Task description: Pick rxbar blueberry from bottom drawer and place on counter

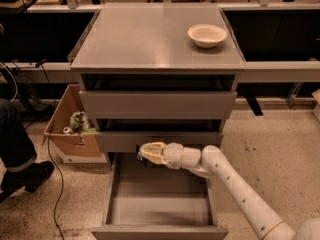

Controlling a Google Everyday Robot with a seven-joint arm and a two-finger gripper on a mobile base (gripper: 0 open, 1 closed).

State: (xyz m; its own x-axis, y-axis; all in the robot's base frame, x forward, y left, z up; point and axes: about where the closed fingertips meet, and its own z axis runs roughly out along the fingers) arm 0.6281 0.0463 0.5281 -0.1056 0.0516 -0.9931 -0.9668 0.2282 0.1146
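The bottom drawer is pulled open, and its grey floor shows nothing lying on it. My gripper is above the drawer's back left part, level with the front of the middle drawer. Its fingers are closed on a small dark bar, the rxbar blueberry. Only the bar's dark edges show under and beside the fingers. The counter is the grey top of the cabinet, well above the gripper.
A white bowl sits on the counter's right side. A cardboard box with rubbish stands on the floor left of the cabinet. A person's leg and shoe are at far left. Workbenches run along the back.
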